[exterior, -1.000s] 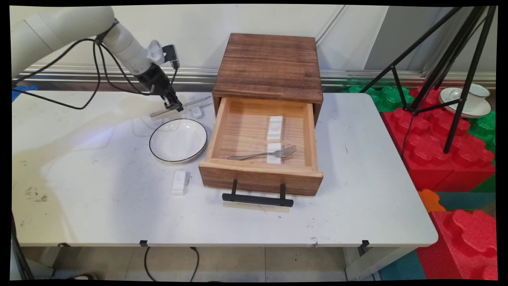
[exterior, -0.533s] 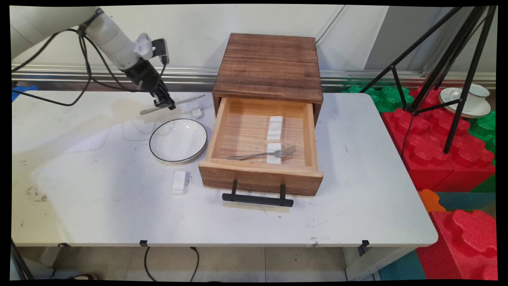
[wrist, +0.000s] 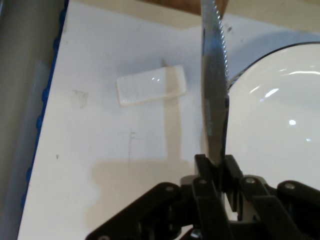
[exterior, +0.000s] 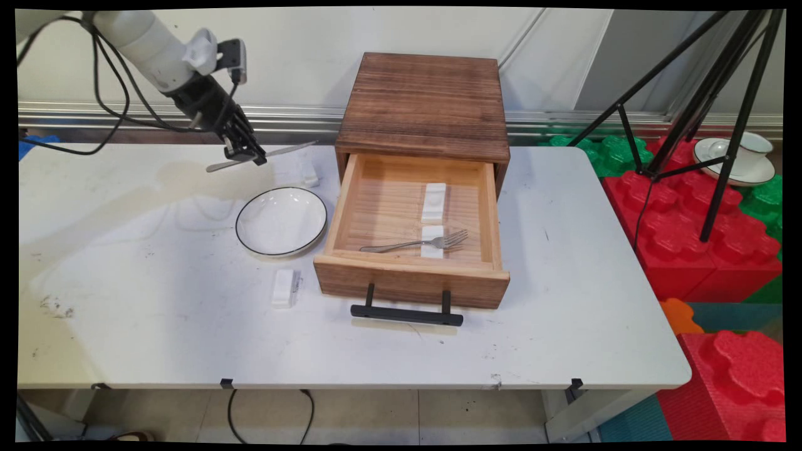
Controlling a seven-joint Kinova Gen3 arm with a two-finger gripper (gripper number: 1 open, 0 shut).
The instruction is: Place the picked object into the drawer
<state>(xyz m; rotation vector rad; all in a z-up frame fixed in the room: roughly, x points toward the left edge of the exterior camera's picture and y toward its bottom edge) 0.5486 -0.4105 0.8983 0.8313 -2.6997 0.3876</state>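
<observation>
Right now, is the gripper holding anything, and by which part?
Yes: the gripper is shut on a table knife, pinched near mid-length between the fingers, serrated blade pointing toward the drawer box.

white, rounded arm link [exterior: 141,41] up top, smooth and glossy, narrowing to a paler collar. a small dark camera block [exterior: 233,53] sits clipped beside that collar. black cables [exterior: 103,81] loop loose from the link and sag beneath it. below the collar comes the black gripper [exterior: 247,156], matte, all jointed linkage bars. close up, round pivot pins show along the bars, and the slim black fingers [wrist: 202,167] are flat-sided.
</observation>
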